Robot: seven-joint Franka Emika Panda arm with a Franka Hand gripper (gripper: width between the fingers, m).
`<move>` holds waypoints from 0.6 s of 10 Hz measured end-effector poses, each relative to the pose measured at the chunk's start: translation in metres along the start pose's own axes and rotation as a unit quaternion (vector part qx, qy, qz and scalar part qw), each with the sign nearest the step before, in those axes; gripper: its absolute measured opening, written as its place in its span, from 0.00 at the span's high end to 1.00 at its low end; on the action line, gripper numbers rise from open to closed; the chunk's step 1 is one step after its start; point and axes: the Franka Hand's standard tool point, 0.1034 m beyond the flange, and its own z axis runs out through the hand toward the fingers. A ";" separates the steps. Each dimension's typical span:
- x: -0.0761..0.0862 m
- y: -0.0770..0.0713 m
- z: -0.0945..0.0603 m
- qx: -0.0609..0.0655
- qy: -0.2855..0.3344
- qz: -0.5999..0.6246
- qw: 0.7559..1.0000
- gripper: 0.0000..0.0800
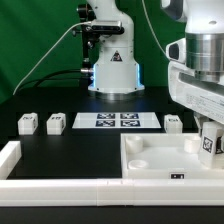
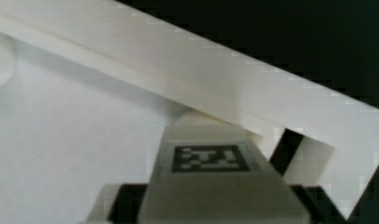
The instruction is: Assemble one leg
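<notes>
My gripper point(image 1: 208, 128) is shut on a leg point(image 1: 208, 143), a small white block with a black-and-white tag, at the exterior view's right. It holds the leg upright over the right near corner of the large white tray-like piece point(image 1: 150, 160). In the wrist view the leg point(image 2: 211, 160) shows its tag between my dark fingers point(image 2: 129, 203), with my gripper point(image 2: 218, 202) closed round it and the tray's raised rim point(image 2: 204, 70) just beyond. Whether the leg touches the tray is hidden. Three more legs stand on the black table: two at the left point(image 1: 28, 123) point(image 1: 55, 124), one right of centre point(image 1: 173, 122).
The marker board point(image 1: 118, 121) lies flat at mid-table between the loose legs. The robot base point(image 1: 113, 70) stands behind it. A white L-shaped wall point(image 1: 12, 160) runs along the front left edge.
</notes>
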 end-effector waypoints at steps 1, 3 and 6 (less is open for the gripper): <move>-0.001 0.000 0.000 0.000 0.000 -0.011 1.000 0.63; -0.001 0.000 0.000 0.000 0.000 -0.054 0.999 0.39; -0.001 0.000 0.000 -0.002 0.002 -0.226 0.974 0.20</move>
